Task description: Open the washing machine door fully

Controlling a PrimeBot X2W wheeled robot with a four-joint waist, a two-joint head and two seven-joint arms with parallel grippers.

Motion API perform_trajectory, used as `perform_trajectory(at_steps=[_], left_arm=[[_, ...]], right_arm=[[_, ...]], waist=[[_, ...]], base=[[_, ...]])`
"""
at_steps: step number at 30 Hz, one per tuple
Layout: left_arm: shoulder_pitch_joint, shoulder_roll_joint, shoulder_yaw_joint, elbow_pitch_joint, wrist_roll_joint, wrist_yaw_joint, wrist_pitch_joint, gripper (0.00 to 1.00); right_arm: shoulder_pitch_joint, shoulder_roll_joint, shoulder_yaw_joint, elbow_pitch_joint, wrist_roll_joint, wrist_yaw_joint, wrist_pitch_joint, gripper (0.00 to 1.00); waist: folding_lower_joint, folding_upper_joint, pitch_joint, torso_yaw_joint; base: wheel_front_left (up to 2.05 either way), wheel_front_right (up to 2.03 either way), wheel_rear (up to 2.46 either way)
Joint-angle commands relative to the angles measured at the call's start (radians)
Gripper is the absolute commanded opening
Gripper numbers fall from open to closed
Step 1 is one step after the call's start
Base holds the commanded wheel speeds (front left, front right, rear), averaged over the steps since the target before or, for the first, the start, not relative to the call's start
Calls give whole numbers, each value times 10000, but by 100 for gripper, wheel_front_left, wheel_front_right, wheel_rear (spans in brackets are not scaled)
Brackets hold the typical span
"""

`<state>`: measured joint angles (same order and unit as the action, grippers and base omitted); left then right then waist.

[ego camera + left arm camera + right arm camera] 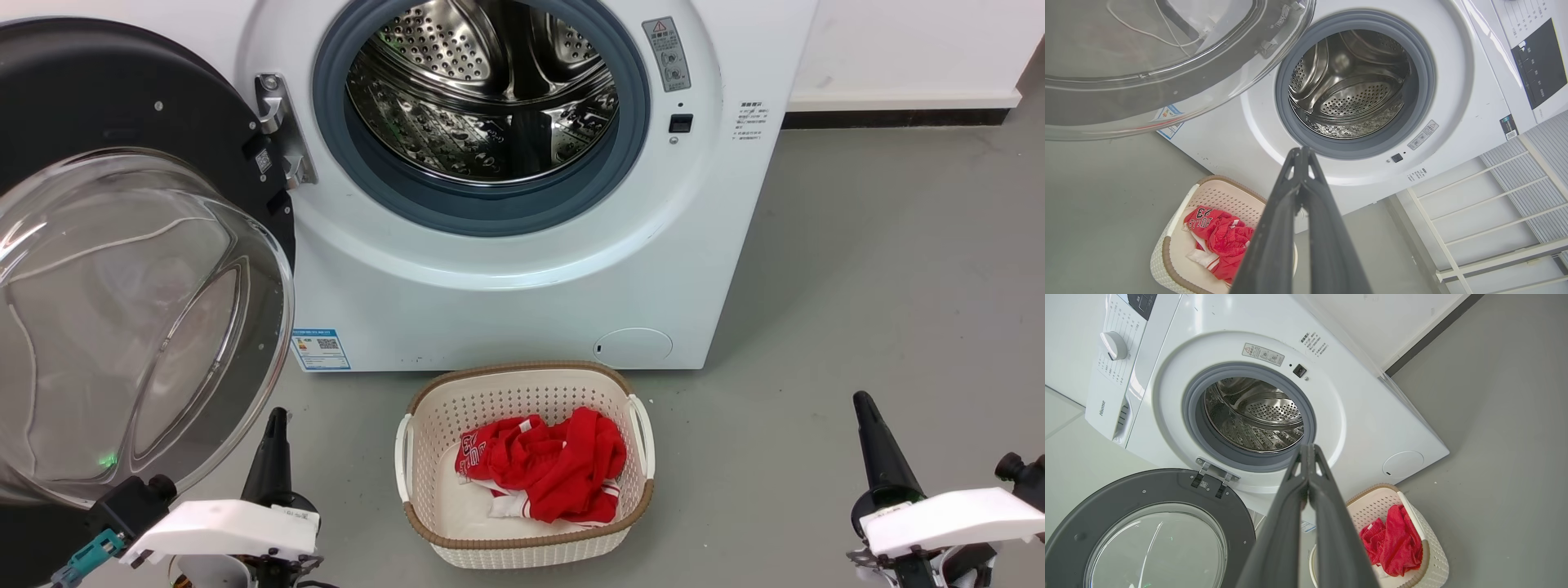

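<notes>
Shows the large round glossy black washing machine door (122, 310), clear glass bowl at centre, swung wide open just left of and above the left gripper (277, 418), two long dark fingers pressed together on nothing. Shows the right gripper (864, 404) likewise pinched closed and empty, with the big white front-loading washing machine (506, 286) and its perforated steel drum ahead of both fingertips. Places a white latticed plastic basket (522, 369) of crumpled red clothing (555, 465) on the floor between the two pairs of fingers.

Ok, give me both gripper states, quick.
Left gripper: closed, holding nothing.
Right gripper: closed, holding nothing.
</notes>
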<state>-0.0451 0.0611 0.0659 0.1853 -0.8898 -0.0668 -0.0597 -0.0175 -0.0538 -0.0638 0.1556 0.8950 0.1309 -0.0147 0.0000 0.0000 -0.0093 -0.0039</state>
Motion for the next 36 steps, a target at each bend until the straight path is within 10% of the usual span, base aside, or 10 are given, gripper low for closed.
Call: perform_trajectory(at_steps=[1, 36], left_arm=[[-271, 25, 35, -64, -324, -70, 69, 0], [-534, -48, 291, 303, -4107, -409, 1006, 0]], right_arm=[[-239, -59, -40, -46, 329, 0, 61, 0], [-658, -51, -252, 476, 4130, -1, 703, 0]], waist=[[0, 0, 2, 1], [0, 0, 59, 19]], base=[[0, 0, 0], [0, 0, 0]])
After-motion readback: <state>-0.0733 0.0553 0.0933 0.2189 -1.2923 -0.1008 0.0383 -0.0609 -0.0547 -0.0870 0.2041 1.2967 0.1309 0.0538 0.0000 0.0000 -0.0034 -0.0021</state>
